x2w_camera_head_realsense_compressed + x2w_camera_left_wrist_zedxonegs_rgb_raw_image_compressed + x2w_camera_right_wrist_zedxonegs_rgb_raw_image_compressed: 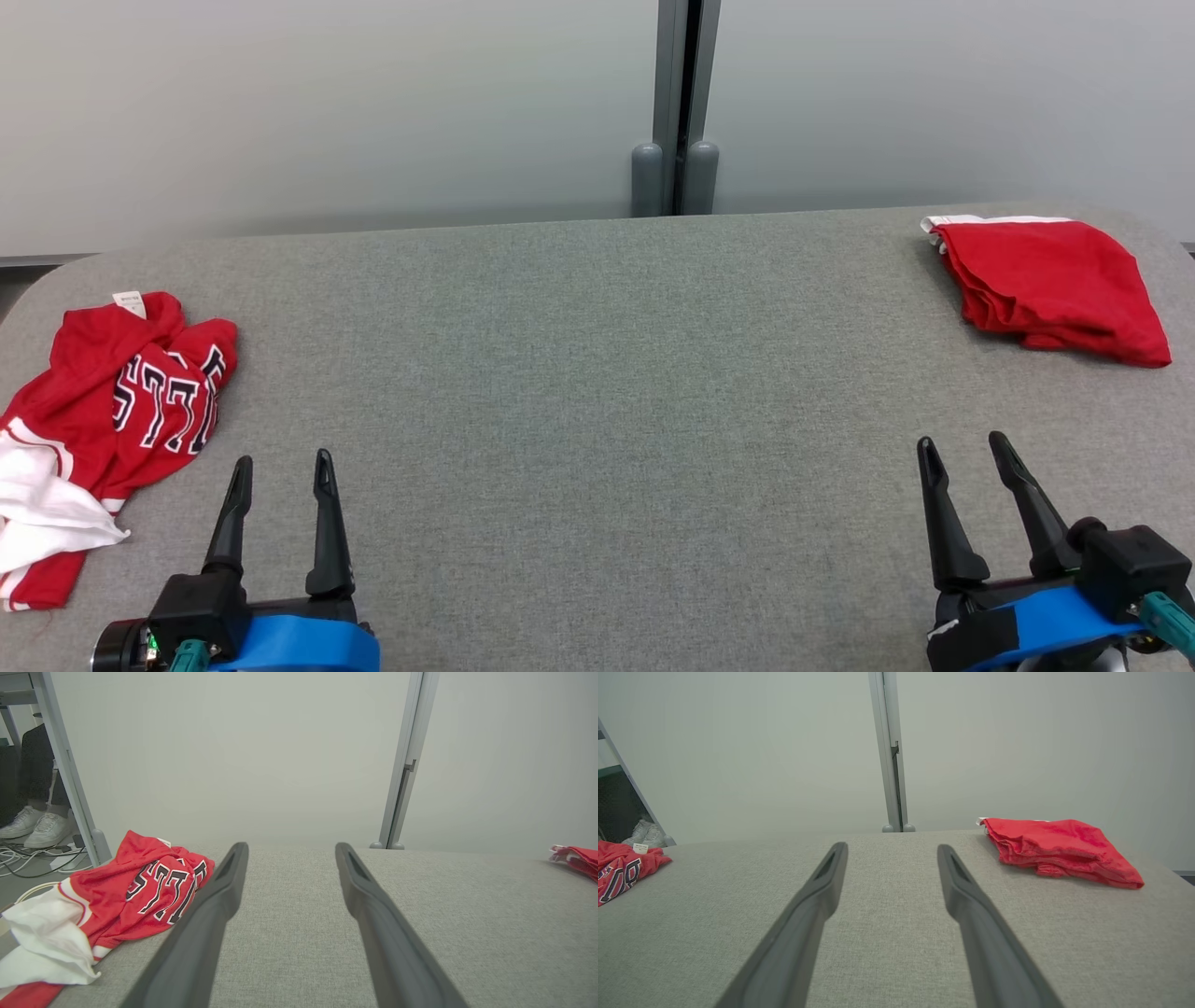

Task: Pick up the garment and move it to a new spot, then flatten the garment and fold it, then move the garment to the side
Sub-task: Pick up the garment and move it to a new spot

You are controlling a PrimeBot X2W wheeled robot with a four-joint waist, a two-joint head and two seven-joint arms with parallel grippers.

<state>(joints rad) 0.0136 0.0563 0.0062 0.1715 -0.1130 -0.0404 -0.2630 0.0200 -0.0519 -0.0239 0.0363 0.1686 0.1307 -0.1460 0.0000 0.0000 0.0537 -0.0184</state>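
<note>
A crumpled red and white garment (103, 411) with dark lettering lies at the table's left edge, also seen at the left of the left wrist view (117, 896) and at the far left of the right wrist view (621, 868). My left gripper (283, 469) stands open just right of it, apart from the cloth, nothing between its fingers (224, 891). A folded red garment (1050, 285) rests at the far right corner, seen too in the right wrist view (1059, 849). My right gripper (962, 446) is open near the front right, well short of that folded piece.
The grey fabric-covered table (597, 401) spreads wide between the two garments. Behind it stand pale partition panels with a grey post (677, 103). Past the table's left edge, a person's feet in white shoes (32, 823) and floor cables (42, 858) show.
</note>
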